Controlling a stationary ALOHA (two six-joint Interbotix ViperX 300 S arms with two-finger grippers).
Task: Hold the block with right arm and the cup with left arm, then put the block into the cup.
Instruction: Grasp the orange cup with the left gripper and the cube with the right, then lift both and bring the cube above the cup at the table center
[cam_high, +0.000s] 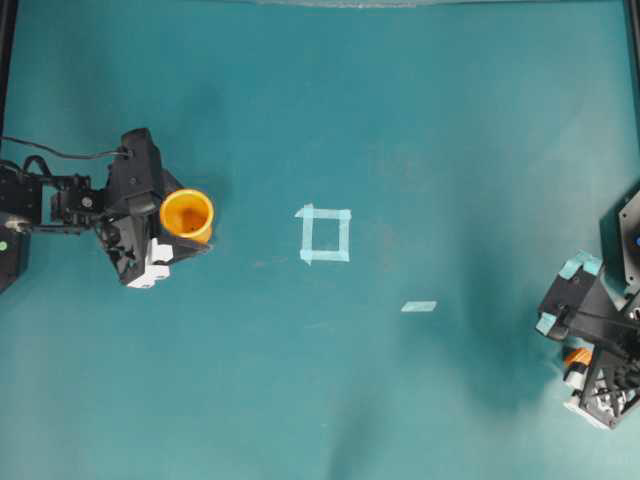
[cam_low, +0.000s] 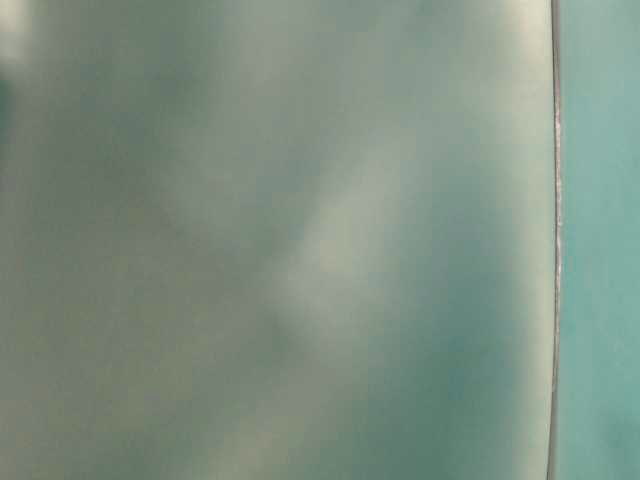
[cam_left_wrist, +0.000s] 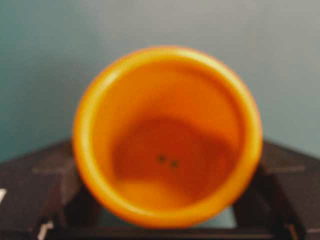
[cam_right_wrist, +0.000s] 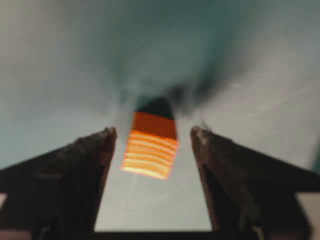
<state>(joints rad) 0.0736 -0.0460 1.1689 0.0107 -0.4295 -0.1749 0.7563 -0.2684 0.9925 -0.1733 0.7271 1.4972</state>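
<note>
Two things matter here. One, the cup (cam_high: 187, 214), stands upright at the table's (cam_high: 420, 120) left side, mouth up, its long axis vertical; the left end effector (cam_high: 180, 225) is clamped on its wall. From the left wrist view the cup (cam_left_wrist: 167, 137) fills the frame, fingers (cam_left_wrist: 35, 185) dark against both sides. The block (cam_right_wrist: 150, 145) lies on the table between the right end effector's (cam_right_wrist: 152, 135) spread fingers, touching neither. Overhead, the block (cam_high: 577, 355) is only an orange sliver under the right arm (cam_high: 590, 320). The table-level view is blurred beyond reading.
</note>
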